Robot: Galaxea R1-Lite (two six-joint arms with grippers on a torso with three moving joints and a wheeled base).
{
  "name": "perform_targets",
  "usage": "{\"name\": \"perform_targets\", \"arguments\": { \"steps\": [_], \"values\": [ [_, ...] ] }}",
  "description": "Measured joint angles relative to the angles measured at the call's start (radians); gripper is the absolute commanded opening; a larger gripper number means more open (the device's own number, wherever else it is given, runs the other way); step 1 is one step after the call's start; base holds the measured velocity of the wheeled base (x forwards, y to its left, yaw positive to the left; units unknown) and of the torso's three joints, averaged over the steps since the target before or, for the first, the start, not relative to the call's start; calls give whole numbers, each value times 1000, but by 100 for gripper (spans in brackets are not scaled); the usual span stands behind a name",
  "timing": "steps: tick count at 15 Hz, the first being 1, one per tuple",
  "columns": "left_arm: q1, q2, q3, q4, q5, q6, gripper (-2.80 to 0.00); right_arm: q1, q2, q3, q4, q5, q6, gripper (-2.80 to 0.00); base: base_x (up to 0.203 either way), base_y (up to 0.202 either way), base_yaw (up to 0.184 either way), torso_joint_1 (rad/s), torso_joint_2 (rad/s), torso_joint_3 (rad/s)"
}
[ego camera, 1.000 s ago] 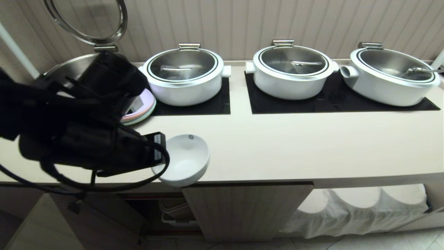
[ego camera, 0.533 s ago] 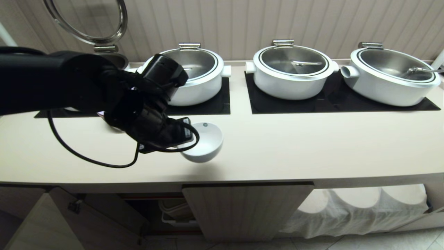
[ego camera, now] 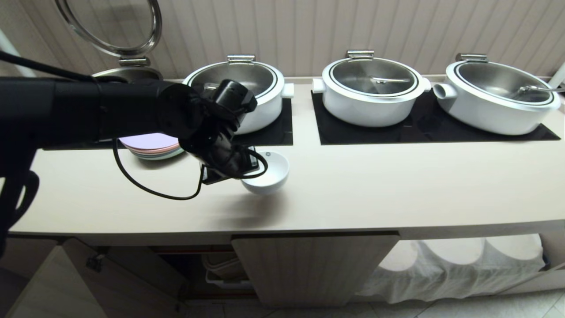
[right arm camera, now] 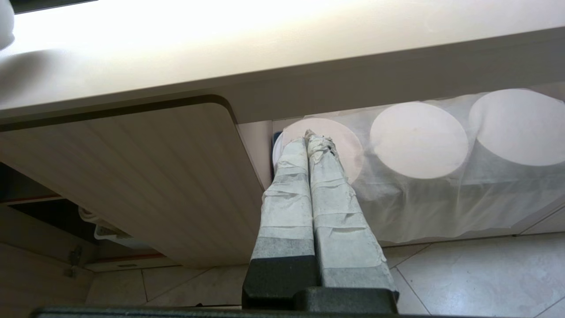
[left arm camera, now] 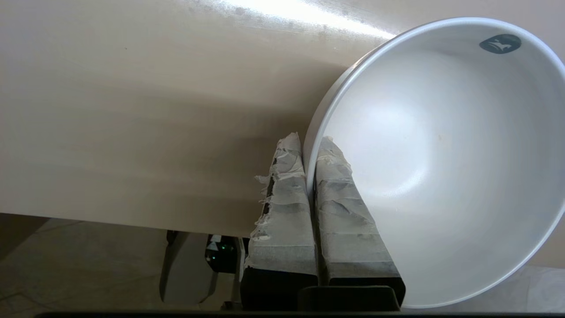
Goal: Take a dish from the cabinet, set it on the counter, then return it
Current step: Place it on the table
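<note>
Long beige counter (ego camera: 397,194), black glass panels (ego camera: 423,128), three lidded white pots (ego camera: 373,90), pastel plates (ego camera: 152,145) at left

The bench (ego camera: 397,194) offers a wide bare strip along its front, running from the white bowl (ego camera: 269,174) rightward to the far end, with nothing standing on it. The bowl, clamped at its rim by the left gripper (left arm camera: 309,168), sits in the middle of that strip's left part, and the left arm (ego camera: 110,110) spans the bench's left side above a stack of pastel plates (ego camera: 152,145). Along the back wall three white lidded pots (ego camera: 373,90) on black panels (ego camera: 423,128) and an open pot with raised lid (ego camera: 110,26) block the rear. Below, an open cabinet door (ego camera: 53,287) juts out at left; the shut fluted door (ego camera: 313,269) stands beside the dark opening.
</note>
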Motion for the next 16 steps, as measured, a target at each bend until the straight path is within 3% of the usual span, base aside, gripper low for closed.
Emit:
{"name": "perform_targets", "arguments": {
  "steps": [16],
  "values": [
    [24,90,-54,-1,-10,1,-280,0,0,0,0,0,0,-280,0,0,0,0,0,0]
  ]
}}
